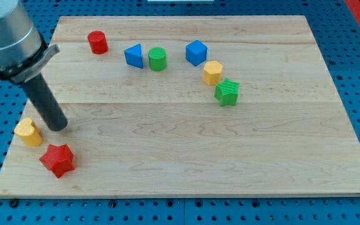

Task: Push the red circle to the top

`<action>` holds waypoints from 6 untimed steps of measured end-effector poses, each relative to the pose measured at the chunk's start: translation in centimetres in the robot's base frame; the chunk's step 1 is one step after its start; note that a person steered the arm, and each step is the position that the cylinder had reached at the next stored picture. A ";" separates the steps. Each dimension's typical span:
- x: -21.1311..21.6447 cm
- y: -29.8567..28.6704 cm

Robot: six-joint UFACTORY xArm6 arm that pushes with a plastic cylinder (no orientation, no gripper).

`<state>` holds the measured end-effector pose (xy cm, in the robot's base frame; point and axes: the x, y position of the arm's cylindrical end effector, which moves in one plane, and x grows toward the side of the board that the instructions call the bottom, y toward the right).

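Observation:
The red circle [97, 42] is a short red cylinder near the view's top left of the wooden board [186, 162]. My tip [58, 127] rests on the board at the view's left, far below the red circle. The tip is just right of a yellow block [28, 132] and above a red star [57, 160]. It touches neither that I can tell.
A blue triangle [134, 55] and a green cylinder [157, 59] sit right of the red circle. Further right are a blue cube [196, 52], a yellow hexagon [212, 72] and a green star [227, 92]. The arm's grey body [8, 37] overhangs the top left corner.

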<state>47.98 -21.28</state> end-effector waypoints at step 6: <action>-13.3 3.8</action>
